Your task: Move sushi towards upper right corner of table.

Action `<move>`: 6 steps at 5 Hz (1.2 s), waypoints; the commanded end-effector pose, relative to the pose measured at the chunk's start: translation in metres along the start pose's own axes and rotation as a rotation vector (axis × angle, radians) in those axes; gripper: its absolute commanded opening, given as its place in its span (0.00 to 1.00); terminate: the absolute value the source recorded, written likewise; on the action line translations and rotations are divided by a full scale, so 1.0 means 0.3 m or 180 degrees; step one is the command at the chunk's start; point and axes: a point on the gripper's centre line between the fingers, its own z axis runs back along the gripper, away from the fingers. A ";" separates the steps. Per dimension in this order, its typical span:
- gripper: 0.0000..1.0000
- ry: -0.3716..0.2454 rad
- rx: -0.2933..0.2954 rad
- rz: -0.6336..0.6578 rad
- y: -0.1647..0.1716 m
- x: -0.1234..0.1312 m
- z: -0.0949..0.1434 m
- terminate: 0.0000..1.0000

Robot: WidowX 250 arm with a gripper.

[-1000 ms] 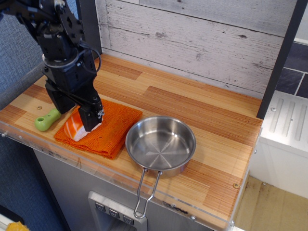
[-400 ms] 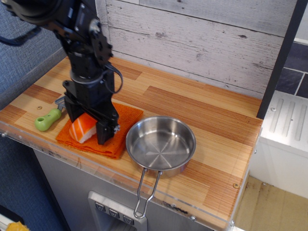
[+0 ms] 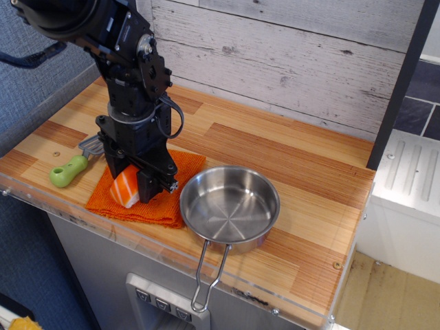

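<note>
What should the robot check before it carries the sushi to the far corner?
1. Sushi sits between the gripper fingers: ok.
2. Sushi lifted clear of the orange cloth: not yet.
3. Cloth not snagged by the gripper: cannot tell.
4. Metal pan stands beside the cloth, so the path must pass behind or over it: not ok yet.
5. Upper right corner of the table has bare wood to land on: ok.

Orange with white stripes over a white base is shown by the sushi [image 3: 126, 189], clamped in the black gripper [image 3: 132, 187]. Beneath the claw an orange cloth [image 3: 146, 194] is seen; to its left, a lime-green handle [image 3: 67, 171]; to its right, a silver pan [image 3: 229, 206]. Striped light-and-brown wood grain is borne by the table [image 3: 275, 158].
</note>
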 end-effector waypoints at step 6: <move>0.00 -0.1006 -0.0223 -0.0208 -0.237 0.376 0.298 0.00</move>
